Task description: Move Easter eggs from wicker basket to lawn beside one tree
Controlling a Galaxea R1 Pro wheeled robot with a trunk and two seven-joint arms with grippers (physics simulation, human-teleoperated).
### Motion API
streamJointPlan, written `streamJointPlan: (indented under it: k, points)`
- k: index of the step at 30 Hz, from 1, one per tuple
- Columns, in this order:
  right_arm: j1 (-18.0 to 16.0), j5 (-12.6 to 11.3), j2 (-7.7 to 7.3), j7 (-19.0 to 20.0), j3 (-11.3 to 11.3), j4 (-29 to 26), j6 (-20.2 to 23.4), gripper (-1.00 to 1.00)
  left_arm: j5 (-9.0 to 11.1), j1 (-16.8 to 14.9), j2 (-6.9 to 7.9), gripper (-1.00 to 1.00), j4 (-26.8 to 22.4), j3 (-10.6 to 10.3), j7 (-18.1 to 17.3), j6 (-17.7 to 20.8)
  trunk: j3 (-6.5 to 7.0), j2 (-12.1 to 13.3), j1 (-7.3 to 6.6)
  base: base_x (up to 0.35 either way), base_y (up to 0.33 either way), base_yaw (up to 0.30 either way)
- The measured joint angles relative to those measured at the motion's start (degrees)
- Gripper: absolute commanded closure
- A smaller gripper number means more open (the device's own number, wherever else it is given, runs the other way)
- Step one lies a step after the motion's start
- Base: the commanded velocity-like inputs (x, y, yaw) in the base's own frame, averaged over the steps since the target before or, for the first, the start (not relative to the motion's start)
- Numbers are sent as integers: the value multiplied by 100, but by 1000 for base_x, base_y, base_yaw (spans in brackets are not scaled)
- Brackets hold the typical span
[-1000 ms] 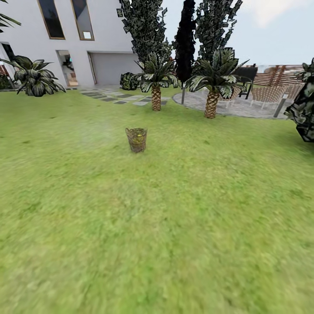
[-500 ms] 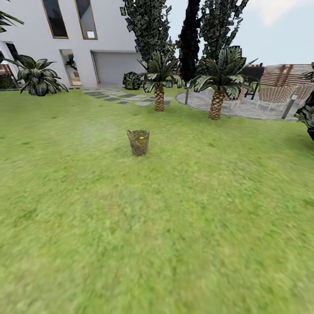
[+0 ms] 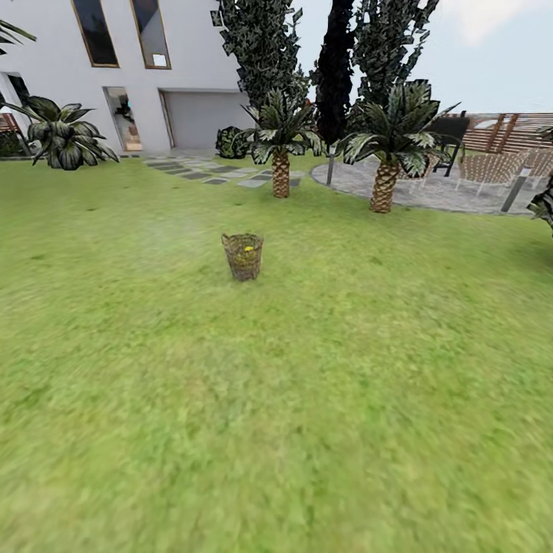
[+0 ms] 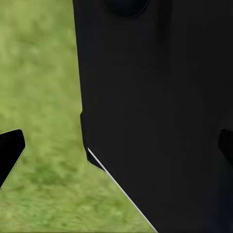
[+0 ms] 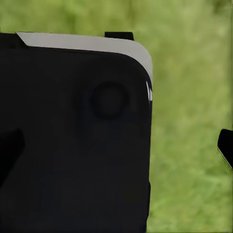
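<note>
The brown wicker basket (image 3: 243,258) stands upright on the lawn (image 3: 307,399), some way ahead of me in the head view. A bit of yellow from an Easter egg (image 3: 247,250) shows through its open top; the other eggs are hidden inside. The thick pale-trunked tree is out of view. In the left wrist view my left gripper (image 4: 116,150) is open, its dark fingertips (image 4: 10,151) far apart at the picture's edges over grass. My right gripper (image 5: 116,148) is also open, one fingertip (image 5: 225,145) showing against grass. A black part of my own body lies behind both.
Two scaly-trunked palms (image 3: 281,157) (image 3: 384,173) stand beyond the basket, with dark thin-trunked trees (image 3: 335,69) behind them. A white house (image 3: 115,69) with stepping stones (image 3: 215,173) is at the back left. A paved patio with chairs (image 3: 484,173) and slat fence (image 3: 499,130) is at the back right.
The whole head view has shifted: the basket now sits slightly lower and larger in the picture, so the camera has come a little closer to it. Nothing on the lawn has moved.
</note>
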Motion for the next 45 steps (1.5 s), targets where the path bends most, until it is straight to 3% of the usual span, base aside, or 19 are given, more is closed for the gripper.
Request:
streamJointPlan:
  k: [45]
  points:
    - [0, 0, 51, 0, 8, 61, 0, -100, 3, 0, 0, -100, 0, 0, -1, 0, 0, 0, 0, 337, 0, 0]
